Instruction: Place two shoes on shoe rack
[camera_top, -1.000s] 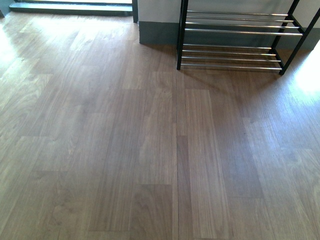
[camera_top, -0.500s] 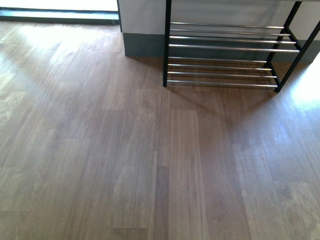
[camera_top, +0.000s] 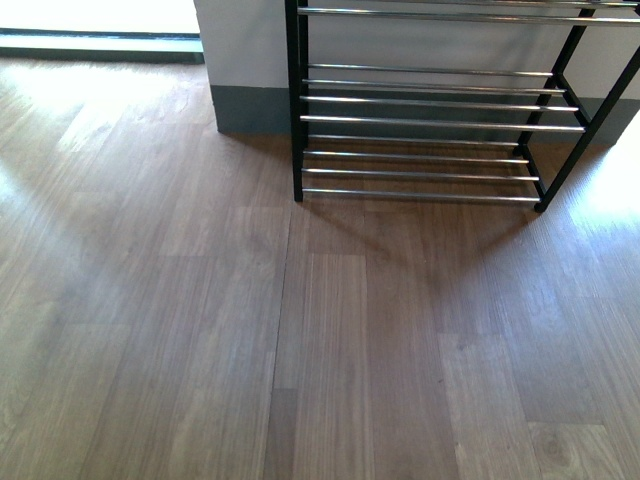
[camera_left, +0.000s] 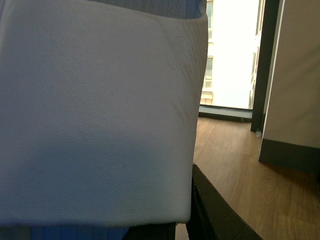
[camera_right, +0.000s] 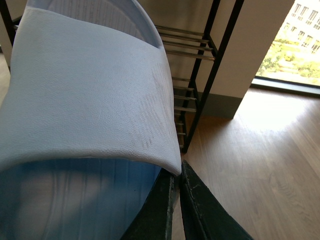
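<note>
The shoe rack (camera_top: 430, 120), a black frame with tiers of chrome bars, stands against the wall at the upper right of the front view; neither arm shows there. In the left wrist view a pale blue slide (camera_left: 95, 115) fills most of the picture, and my left gripper (camera_left: 185, 220) is shut on its strap edge. In the right wrist view my right gripper (camera_right: 176, 200) is shut on the edge of another pale blue slide (camera_right: 85, 95), with the rack (camera_right: 200, 75) close behind it. The grey sneakers are out of view.
Brown wood-plank floor (camera_top: 200, 330) spreads in front of the rack. A white wall with a grey skirting (camera_top: 250, 105) stands left of the rack. A bright window with a dark frame (camera_left: 235, 60) lies beyond.
The front view has closed in on the rack. The rack has shifted down and left in the picture and looks larger, with more of its tiers in sight.
</note>
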